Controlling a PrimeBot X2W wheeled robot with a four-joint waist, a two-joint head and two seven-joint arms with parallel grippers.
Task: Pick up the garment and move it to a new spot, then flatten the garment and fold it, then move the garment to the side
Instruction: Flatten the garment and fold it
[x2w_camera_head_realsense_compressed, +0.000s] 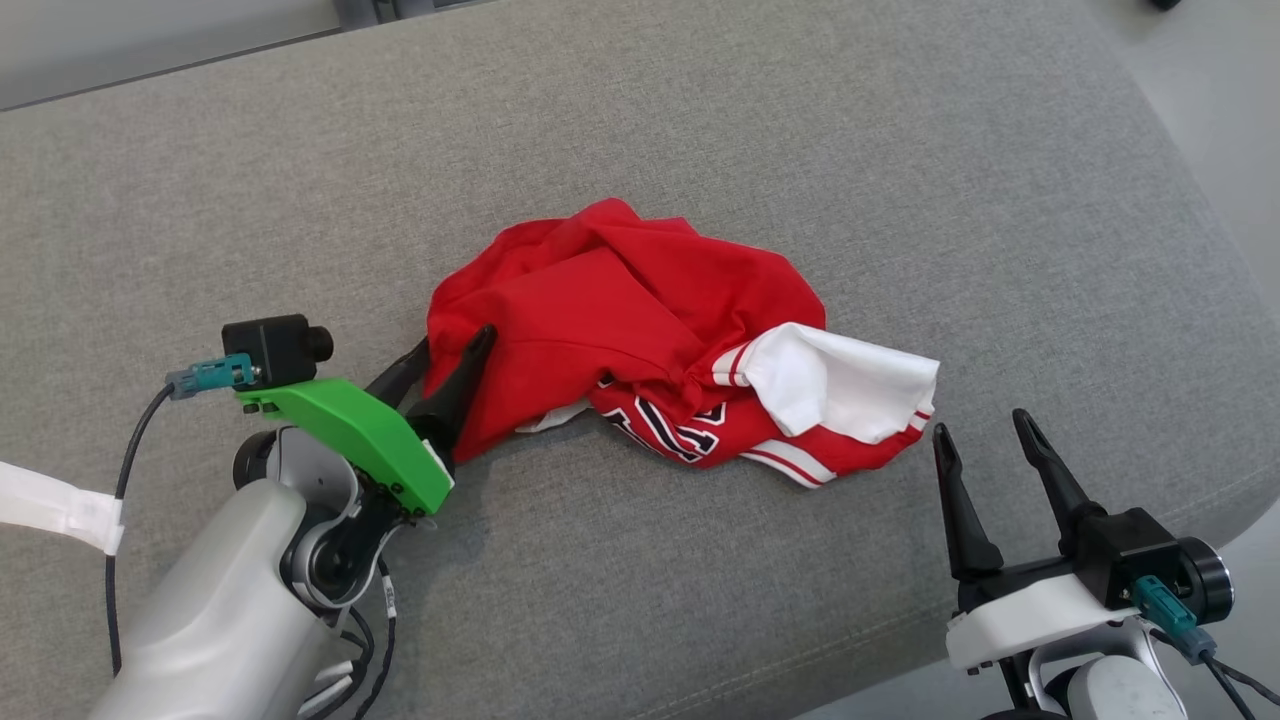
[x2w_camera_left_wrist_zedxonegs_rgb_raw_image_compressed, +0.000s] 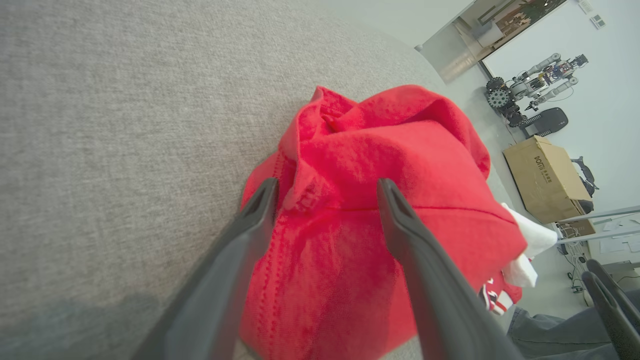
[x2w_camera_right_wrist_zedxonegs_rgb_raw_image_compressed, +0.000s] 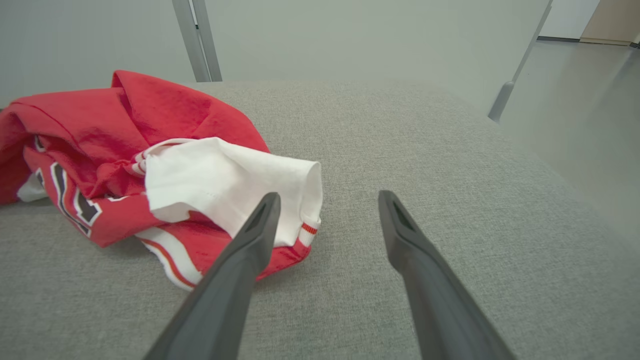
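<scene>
- My left gripper (x2w_camera_head_realsense_compressed: 456, 340) (x2w_camera_left_wrist_zedxonegs_rgb_raw_image_compressed: 327, 185) has its fingers spread wide apart. They straddle a raised fold at the left end of the garment (x2w_camera_head_realsense_compressed: 620, 320) and are not clamped on it.
- In the left wrist view, one finger runs along the hem's outer side and the other lies over the red cloth.
- My right gripper (x2w_camera_head_realsense_compressed: 981, 423) (x2w_camera_right_wrist_zedxonegs_rgb_raw_image_compressed: 328, 196) is also spread, with nothing between the fingers. It sits just near and right of the white sleeve (x2w_camera_head_realsense_compressed: 850, 385) (x2w_camera_right_wrist_zedxonegs_rgb_raw_image_compressed: 225, 185).
- The garment (x2w_camera_left_wrist_zedxonegs_rgb_raw_image_compressed: 380, 145) (x2w_camera_right_wrist_zedxonegs_rgb_raw_image_compressed: 165, 115) lies crumpled near the middle of the grey cushion (x2w_camera_head_realsense_compressed: 800, 150).
- Its long axis runs left to right, slanting slightly nearer on the right. The red bulk is at the left and the white sleeve points right.
- Striped trim and dark lettering show along its near edge.
- Bare cushion extends far, left and right of the heap.
- The cushion's near edge passes close beneath my right gripper. Its right corner rounds off to the floor (x2w_camera_head_realsense_compressed: 1200, 60).
</scene>
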